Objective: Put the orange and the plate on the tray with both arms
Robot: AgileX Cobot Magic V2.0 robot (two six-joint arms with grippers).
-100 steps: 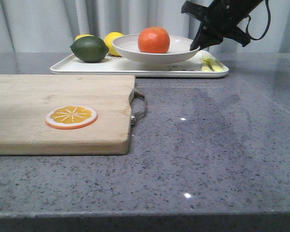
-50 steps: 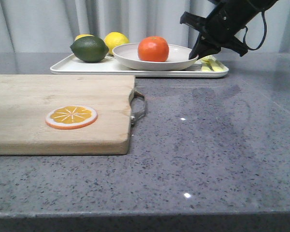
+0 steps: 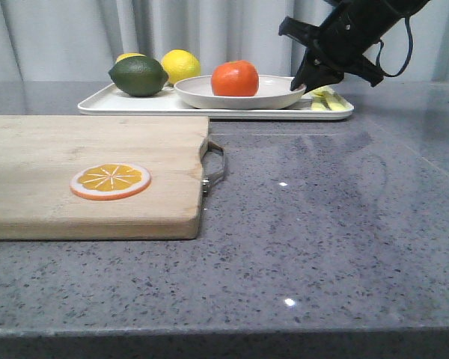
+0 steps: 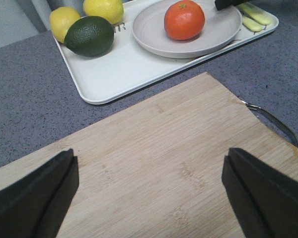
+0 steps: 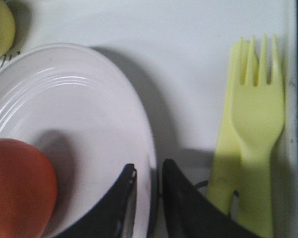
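My right gripper [image 3: 303, 78]: angled down at the far right of the tray [image 3: 135, 107], fingers [image 5: 120, 203] opening around the rim of the plate [image 3: 273, 96], one inside, one outside. My left gripper [image 4: 149, 191]: spread wide, holding nothing, above the cutting board [image 3: 97, 176]. Orange [image 3: 234, 78]: glossy, in the plate, plate on tray. Yellow fork [image 5: 256, 129] beside plate. Grey speckled counter [image 3: 322, 224], pale curtain [image 3: 60, 37] behind

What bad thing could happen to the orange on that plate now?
The right end effector is letting go of the plate's rim, so a snag could tip the plate and roll the orange off onto the tray. The yellow fork lies right beside that end effector and might get bumped.
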